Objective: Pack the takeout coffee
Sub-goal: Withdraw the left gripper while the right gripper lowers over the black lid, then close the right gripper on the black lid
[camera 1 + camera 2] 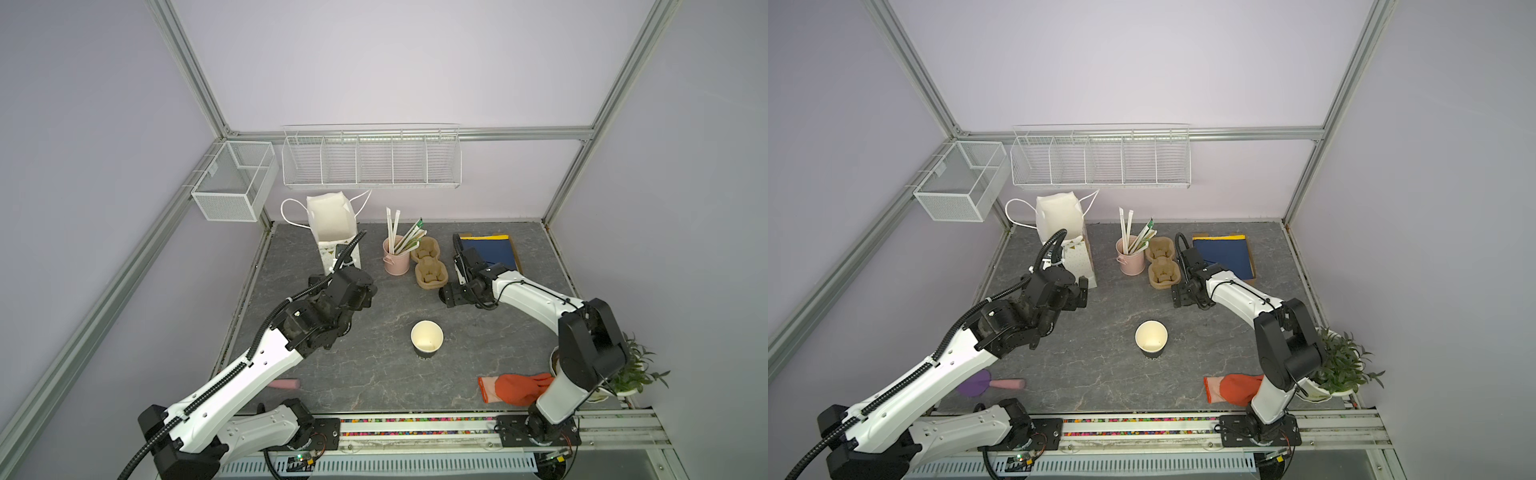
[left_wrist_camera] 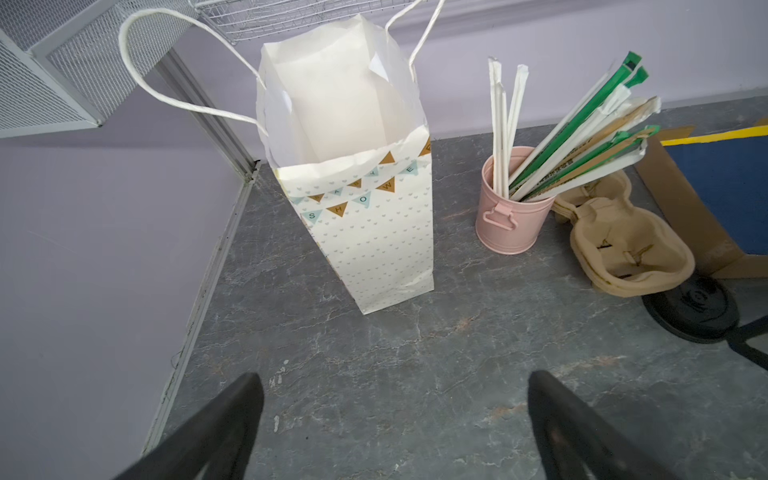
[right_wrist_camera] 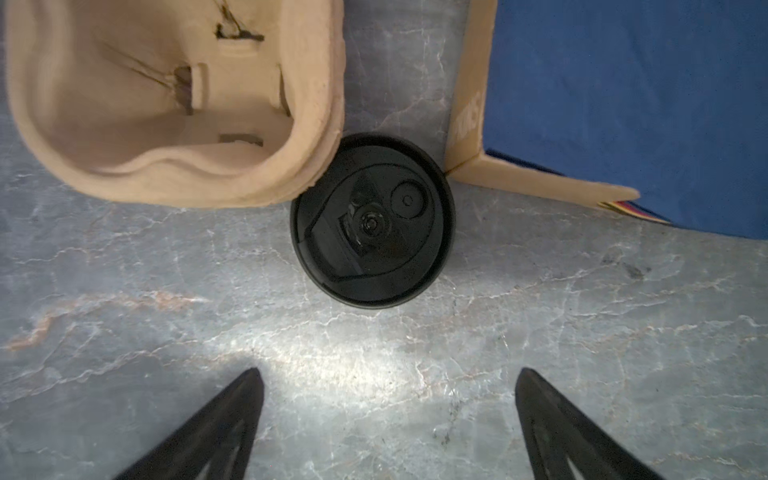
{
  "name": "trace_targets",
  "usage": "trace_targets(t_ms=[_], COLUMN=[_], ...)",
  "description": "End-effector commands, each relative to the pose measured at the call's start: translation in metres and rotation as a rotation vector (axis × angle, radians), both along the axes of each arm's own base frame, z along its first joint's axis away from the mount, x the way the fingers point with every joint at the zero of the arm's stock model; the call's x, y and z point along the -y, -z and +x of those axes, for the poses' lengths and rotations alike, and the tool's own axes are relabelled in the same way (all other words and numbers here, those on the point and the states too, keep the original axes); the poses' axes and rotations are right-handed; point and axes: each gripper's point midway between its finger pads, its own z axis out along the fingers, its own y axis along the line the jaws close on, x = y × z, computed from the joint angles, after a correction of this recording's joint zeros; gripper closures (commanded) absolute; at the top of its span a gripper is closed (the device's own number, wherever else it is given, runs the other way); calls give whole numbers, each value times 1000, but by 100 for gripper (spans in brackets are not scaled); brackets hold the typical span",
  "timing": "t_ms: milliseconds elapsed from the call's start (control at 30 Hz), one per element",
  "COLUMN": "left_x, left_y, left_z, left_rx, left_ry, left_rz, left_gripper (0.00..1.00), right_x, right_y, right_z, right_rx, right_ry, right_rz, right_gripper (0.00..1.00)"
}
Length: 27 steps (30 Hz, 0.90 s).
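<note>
Both tools are spread wide, nothing between them. My left tool point(image 2: 395, 376) faces the upright white paper gift bag point(image 2: 374, 232), whose open mouth shows white paper lining and bunting flags reading S-H-O-W-E. Beside it, the pink metal cup point(image 2: 513, 216) holds wrapped straws point(image 2: 503, 124). My right tool point(image 3: 389, 372) hangs over the round black plastic lid point(image 3: 372, 220), flat on the grey counter point(image 3: 166, 332) — hemmed in by the brown pulp cup carrier point(image 3: 174, 104) and a cardboard tray point(image 3: 469, 104). The small black paper cup point(image 1: 427, 338) stands uncovered mid-counter — cream inside, empty.
</note>
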Motion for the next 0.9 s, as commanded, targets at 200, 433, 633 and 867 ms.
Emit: trace_targets(t_ms=[200,433,633,867], left_x=[-11,-14,-15,-14], left_y=[-19,-23,-22,-21], left_z=[1,-1,-1,-1], left_rx=[80,97,99,98], left_ry=[-27,-35,-32,-30], left_rz=[-3,-5,-6,-3], left_gripper=[1,1,1,1], right_x=[-13,-18,-17,-18], right_y=[12,25,27,37], right_z=[27,39,43,45], right_rx=[24,5,12,5], right_ry=[-3,-8,0,0], right_rz=[-18,-38,-46,-55], right_gripper=[2,12,13,16])
